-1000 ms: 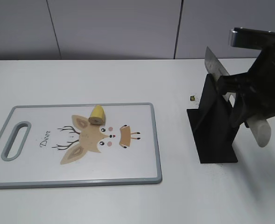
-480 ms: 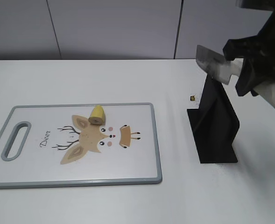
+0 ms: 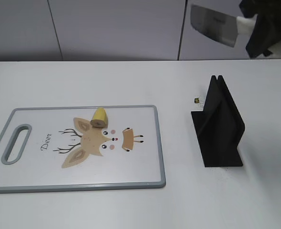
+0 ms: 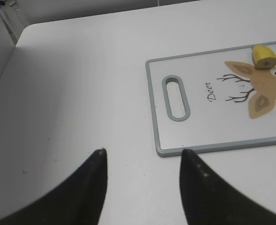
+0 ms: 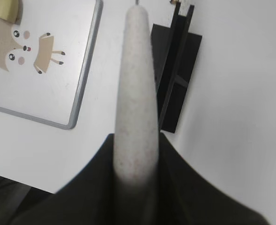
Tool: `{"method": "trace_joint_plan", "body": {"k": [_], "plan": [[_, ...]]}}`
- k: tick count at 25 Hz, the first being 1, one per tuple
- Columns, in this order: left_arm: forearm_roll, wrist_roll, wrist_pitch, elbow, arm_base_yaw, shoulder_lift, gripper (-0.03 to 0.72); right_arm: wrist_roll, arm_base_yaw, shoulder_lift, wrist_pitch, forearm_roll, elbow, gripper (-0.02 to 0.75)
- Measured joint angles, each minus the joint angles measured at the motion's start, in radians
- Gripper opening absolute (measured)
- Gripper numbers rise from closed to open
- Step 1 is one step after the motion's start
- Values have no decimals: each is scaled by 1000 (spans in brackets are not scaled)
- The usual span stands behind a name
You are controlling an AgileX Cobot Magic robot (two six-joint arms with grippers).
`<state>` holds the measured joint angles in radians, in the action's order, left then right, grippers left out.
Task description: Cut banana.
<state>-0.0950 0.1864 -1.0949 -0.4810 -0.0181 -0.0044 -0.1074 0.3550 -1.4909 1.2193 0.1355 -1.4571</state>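
Note:
A short yellow banana piece lies on the white cutting board with a deer drawing; it also shows in the left wrist view and at the top left corner of the right wrist view. My right gripper is shut on the white handle of a knife, whose steel blade is held high above the black knife stand. My left gripper is open and empty over bare table, left of the board's handle slot. It is out of the exterior view.
The black knife stand also shows in the right wrist view, right of the board. A tiny dark object lies on the table beside the stand. A grey wall runs behind the table.
My right gripper has lifted the knife up out of the black stand and carried it high, to the top right of the exterior view. The banana piece and board have not moved.

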Motion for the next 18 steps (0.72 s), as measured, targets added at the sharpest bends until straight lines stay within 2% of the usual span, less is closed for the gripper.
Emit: {"method": "trace_joint_plan", "body": {"k": [3, 10, 12, 16, 18], "plan": [[0, 0, 0, 0, 0, 0, 489, 134, 0, 0, 1, 5, -34, 159], [-22, 0, 0, 0, 0, 0, 489, 676, 0, 1, -51, 5, -40, 159], [-31, 0, 1, 0, 0, 0, 489, 729, 0, 1, -115, 18, -40, 159], [-45, 0, 20, -7, 0, 0, 491, 785, 0, -3, -229, 118, -42, 159], [-57, 0, 52, -21, 0, -1, 507, 895, 0, -19, -250, 157, -42, 159]]}}
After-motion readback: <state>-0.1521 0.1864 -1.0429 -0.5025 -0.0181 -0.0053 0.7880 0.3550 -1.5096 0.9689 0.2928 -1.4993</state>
